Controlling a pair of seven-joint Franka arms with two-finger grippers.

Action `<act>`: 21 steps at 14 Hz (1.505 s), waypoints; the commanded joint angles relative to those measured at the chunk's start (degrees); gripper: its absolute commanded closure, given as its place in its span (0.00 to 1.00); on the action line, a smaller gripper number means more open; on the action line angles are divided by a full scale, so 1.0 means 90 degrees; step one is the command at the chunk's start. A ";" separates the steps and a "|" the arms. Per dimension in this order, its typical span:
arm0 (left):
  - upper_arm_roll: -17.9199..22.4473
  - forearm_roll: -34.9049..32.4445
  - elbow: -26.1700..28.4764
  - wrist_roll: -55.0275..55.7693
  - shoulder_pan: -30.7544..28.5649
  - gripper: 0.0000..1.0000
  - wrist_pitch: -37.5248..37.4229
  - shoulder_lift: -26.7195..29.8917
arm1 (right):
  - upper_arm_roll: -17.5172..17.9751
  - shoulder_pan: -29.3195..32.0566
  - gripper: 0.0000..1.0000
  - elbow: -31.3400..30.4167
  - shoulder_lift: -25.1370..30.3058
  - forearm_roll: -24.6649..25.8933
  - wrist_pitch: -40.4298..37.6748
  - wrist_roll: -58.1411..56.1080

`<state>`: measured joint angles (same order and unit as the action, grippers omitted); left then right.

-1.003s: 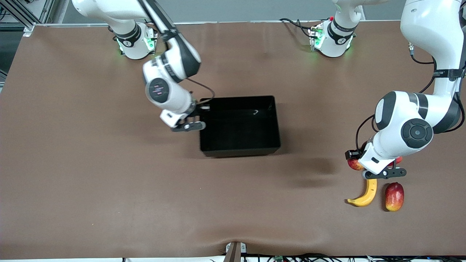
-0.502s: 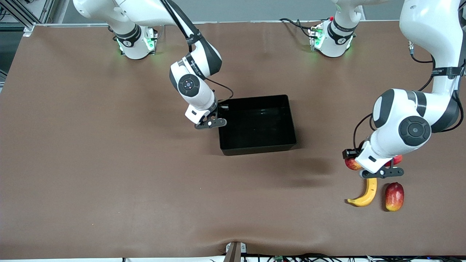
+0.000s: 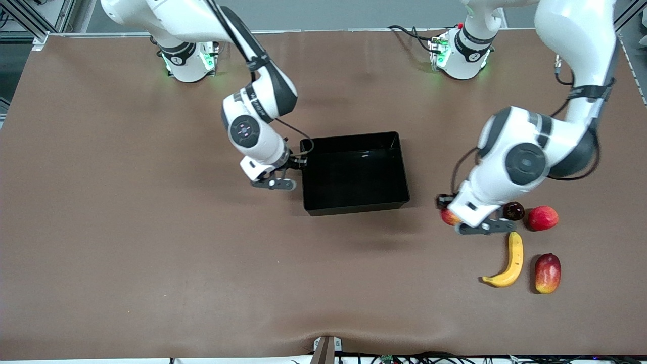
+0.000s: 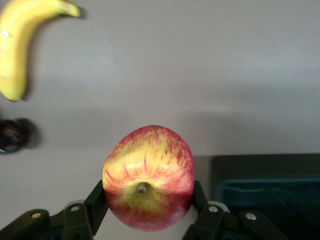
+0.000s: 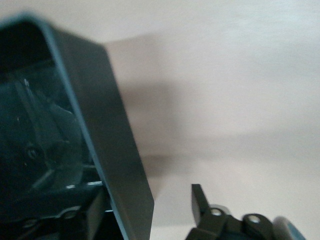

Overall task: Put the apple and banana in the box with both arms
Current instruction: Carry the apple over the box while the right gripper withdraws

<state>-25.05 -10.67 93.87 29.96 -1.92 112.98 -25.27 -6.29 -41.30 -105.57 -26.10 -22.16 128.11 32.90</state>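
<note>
The shallow glossy black plastic box (image 3: 355,172) sat mid-worktop (image 3: 126,242), empty; stiff but light and slick, it would likely slide if nudged, so the wall is the place to hold it. The right gripper (image 3: 273,183) straddled the wall at the right arm's end, one finger inside and one outside (image 5: 202,202), jaws apart with the wall (image 5: 107,145) between them, not visibly pinched. The curved yellow banana (image 3: 508,262) lay near the left arm's end, nearer the front camera than the apple; soft-skinned, probably best taken across its middle. The small red-and-yellow streaked apple (image 4: 148,176), firm, smooth and roundish, was clamped at its widest part in the left gripper (image 3: 479,228), above the worktop between box and banana. A red-yellow mango (image 3: 547,273), a pinkish-red fruit (image 3: 543,218) and a dark round fruit (image 3: 513,210) lay nearby.
</note>
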 commanded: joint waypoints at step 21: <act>-0.0556 -0.0202 0.2382 0.4005 0.1698 0.88 0.2134 -0.0405 | -0.2211 0.2008 0.00 0.2911 0.1063 0.1222 -0.4313 -0.2482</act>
<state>-29.93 -10.75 115.21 64.33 12.63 131.12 -27.76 -26.81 -27.98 -81.77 -16.73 -11.73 90.45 12.69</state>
